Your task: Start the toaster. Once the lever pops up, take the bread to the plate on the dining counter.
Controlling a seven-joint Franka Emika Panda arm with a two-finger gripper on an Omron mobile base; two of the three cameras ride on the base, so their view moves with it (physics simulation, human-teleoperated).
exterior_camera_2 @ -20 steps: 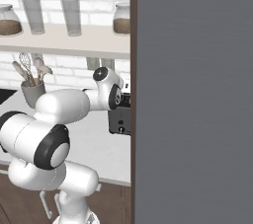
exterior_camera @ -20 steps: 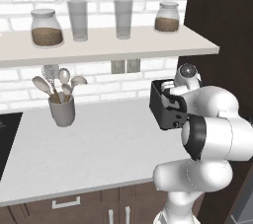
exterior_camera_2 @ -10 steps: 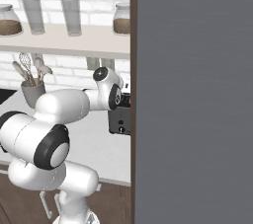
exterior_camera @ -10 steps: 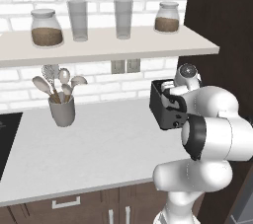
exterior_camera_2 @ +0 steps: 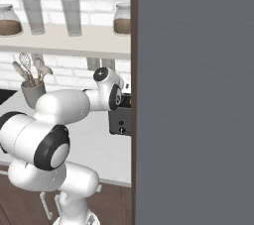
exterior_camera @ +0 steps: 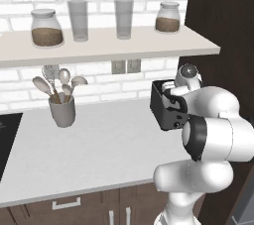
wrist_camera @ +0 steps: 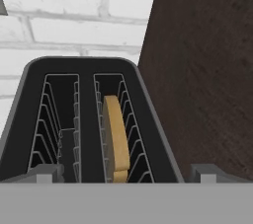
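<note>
Gripper (wrist_camera: 126, 176) hovers directly above the toaster (wrist_camera: 89, 119), its two fingertips spread wide apart and holding nothing. Black toaster sits on the white worktop (exterior_camera: 94, 144) beside a dark cabinet wall (wrist_camera: 207, 70). Tan bread (wrist_camera: 117, 136) stands upright in the right slot.

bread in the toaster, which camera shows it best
The hand view: it looks down into the toaster, where the bread stands on edge in the right-hand slot as pictured. The left base view shows the toaster's black body partly behind the arm, the right base view its front; the slice is not visible there.
</note>
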